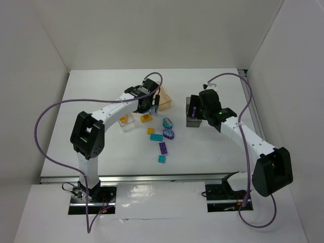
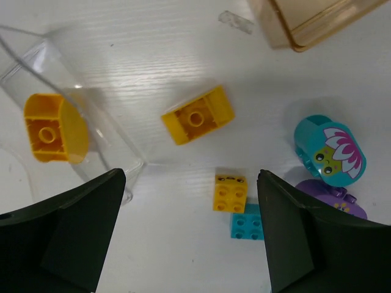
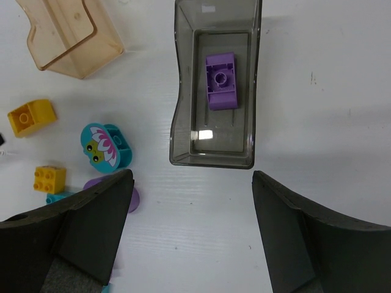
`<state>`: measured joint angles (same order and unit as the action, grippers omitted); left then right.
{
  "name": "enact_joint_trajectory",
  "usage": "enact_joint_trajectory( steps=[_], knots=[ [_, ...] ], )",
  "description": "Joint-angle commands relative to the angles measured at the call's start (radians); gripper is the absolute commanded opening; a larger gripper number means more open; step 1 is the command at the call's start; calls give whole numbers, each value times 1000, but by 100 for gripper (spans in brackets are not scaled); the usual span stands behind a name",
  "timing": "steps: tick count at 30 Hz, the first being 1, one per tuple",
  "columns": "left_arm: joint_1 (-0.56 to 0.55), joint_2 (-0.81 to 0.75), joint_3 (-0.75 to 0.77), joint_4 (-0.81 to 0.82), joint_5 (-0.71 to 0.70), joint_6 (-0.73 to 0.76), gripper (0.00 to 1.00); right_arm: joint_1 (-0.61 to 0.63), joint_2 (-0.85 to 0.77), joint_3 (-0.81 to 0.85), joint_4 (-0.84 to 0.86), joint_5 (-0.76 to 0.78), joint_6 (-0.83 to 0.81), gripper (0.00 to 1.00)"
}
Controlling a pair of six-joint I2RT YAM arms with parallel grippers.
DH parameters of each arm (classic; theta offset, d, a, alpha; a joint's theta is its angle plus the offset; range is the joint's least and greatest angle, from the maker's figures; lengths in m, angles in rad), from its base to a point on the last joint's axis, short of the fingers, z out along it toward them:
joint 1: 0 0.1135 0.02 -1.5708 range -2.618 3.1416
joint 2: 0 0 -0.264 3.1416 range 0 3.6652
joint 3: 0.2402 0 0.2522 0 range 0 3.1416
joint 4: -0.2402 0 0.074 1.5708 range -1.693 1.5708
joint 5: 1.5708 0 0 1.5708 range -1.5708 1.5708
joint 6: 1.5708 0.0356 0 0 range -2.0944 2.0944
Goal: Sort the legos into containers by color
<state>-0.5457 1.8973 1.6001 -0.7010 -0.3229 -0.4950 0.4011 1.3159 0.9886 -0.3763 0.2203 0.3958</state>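
Observation:
My left gripper (image 2: 191, 238) (image 1: 147, 105) hangs open and empty over the table, beside the clear bin (image 2: 91, 116) (image 1: 128, 122). That bin holds a yellow-orange brick (image 2: 50, 128). A second yellow-orange brick (image 2: 198, 116) lies just outside it. Between the fingers' far ends sit a small yellow brick (image 2: 230, 193) and a teal brick (image 2: 247, 224). My right gripper (image 3: 192, 238) (image 1: 206, 110) stands open over the dark grey bin (image 3: 182, 91) (image 1: 192, 114). A purple brick (image 3: 221, 80) lies inside that bin.
The peach-orange bin (image 1: 163, 99) (image 3: 67, 33) lies at the back between the arms. A teal oval piece (image 1: 167, 122) (image 2: 330, 152), a purple oval piece (image 1: 169, 133), a purple brick (image 1: 164, 147) and a teal brick (image 1: 162, 159) lie loose mid-table.

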Motion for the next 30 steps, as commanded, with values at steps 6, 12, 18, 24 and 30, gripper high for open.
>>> enact_joint_trajectory(
  steps=[6, 12, 18, 24, 30],
  knots=[
    [-30, 183, 119, 8, -19, 167, 97, 4, 6, -25, 25, -2, 3, 86],
    [-10, 252, 169, 8, -13, 199, 97, 4, 16, -25, 25, -2, 3, 86],
    [38, 287, 188, -25, -13, 208, 93, 4, 16, -34, 25, -13, 12, 86],
    [50, 305, 189, -25, 7, 208, 93, 13, 37, -34, 25, -22, 12, 86],
    [59, 316, 207, -15, 85, 208, 94, 13, 37, -34, 25, -22, 21, 86]
  ],
)
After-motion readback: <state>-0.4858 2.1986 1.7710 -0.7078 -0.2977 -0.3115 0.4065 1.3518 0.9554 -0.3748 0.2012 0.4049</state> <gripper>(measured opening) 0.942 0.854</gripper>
